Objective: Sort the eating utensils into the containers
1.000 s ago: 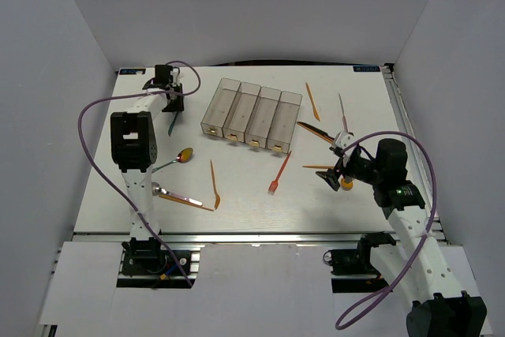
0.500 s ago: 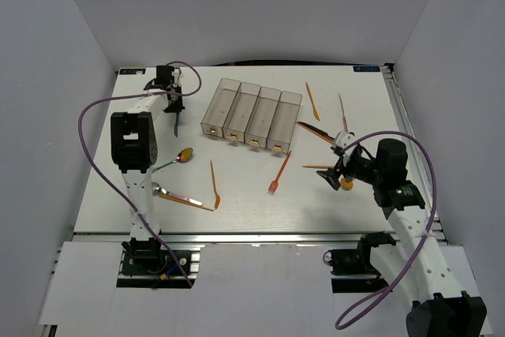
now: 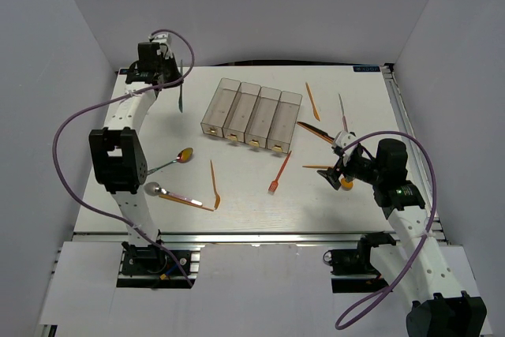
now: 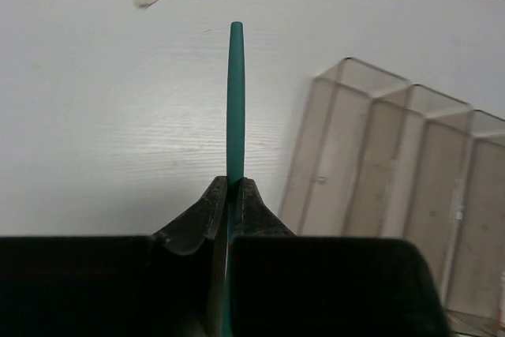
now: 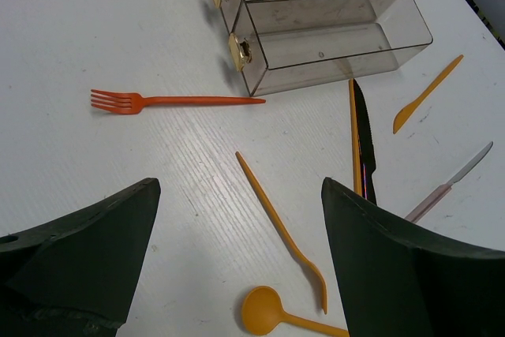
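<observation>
Clutter sits nearest the arm bases. On the left a silver spoon (image 3: 155,189), a spoon with an orange bowl (image 3: 183,155) and a slim orange piece (image 3: 214,185) lie loose on the table (image 3: 260,211). On the right the right gripper (image 5: 238,195) hangs with its fingers spread wide and nothing between them. Below it an orange spoon (image 5: 264,310) and a curved orange handle (image 5: 280,226) lie just beside each other.

A little farther on, an orange fork (image 5: 173,101) points its handle at the containers (image 3: 237,110). A black knife (image 5: 365,136) lies close alongside a thin orange stick (image 5: 353,128). The four joined bins stand past these, with no utensil showing inside them, and an orange knife (image 5: 426,94) lies to the right of the row.

At the far left corner the left gripper (image 4: 231,187) pinches a teal utensil (image 4: 235,100) near its middle (fork, spoon or knife, I cannot tell). One free end sticks out past the fingertips, and the bins are off to its right.

As for risks, that hold looks narrow, so the teal piece could swivel or slip on the way over. The bins are narrow too, so a tilted release could leave it across a wall or outside the row. On the right, closing down could catch both orange pieces at once, or the fingers could skid off things this flat and thin.
</observation>
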`<act>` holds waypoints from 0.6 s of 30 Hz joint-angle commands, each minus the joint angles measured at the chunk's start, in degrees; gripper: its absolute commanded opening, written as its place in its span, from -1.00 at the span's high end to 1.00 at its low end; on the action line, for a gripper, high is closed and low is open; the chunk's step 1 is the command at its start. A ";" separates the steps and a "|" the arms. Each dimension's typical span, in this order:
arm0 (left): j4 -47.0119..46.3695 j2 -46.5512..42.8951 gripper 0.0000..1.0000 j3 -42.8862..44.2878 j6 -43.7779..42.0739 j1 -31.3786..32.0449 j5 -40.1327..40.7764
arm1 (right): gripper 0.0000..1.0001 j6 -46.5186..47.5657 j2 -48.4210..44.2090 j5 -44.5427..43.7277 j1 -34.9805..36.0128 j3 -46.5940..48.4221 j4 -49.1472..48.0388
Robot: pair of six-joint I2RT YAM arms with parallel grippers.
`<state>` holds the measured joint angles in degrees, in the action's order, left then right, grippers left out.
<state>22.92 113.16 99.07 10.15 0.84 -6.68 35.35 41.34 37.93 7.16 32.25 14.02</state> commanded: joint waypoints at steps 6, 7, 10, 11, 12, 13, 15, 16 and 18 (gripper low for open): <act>-2.35 -0.06 1.00 2.97 0.22 7.94 -9.77 | -0.79 0.86 -0.12 0.12 0.23 0.80 -1.19; -2.44 0.39 1.00 3.32 0.48 8.64 -9.41 | -0.79 0.94 -0.03 0.12 0.31 0.80 -1.10; -2.79 2.49 1.00 4.38 0.57 9.70 -8.88 | -0.79 0.86 -0.12 0.21 0.31 0.80 -1.10; -2.79 2.93 1.00 4.55 0.57 9.97 -8.97 | -0.79 0.94 -0.03 0.21 0.31 0.80 -1.19; -2.96 3.72 1.00 4.73 0.66 10.58 -8.79 | -0.79 0.86 -0.03 0.30 0.31 0.80 -1.19; -3.14 4.08 1.00 4.73 0.57 10.76 -8.62 | -0.79 0.94 -0.03 0.39 0.31 0.80 -1.19; -3.23 4.87 1.00 4.64 0.48 11.28 -8.44 | -0.79 0.95 -0.03 0.47 0.31 0.80 -1.01; -3.32 5.57 1.00 4.56 0.57 11.64 -8.00 | -0.79 0.95 -0.03 0.48 0.23 0.80 -1.10; -3.49 6.19 1.00 4.29 0.40 11.99 -7.39 | -0.79 0.95 -0.03 0.56 0.22 0.80 -1.01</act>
<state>20.47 119.61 101.75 10.57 12.29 -14.85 35.75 41.34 37.89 7.20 32.25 14.02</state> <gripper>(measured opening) 0.143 0.895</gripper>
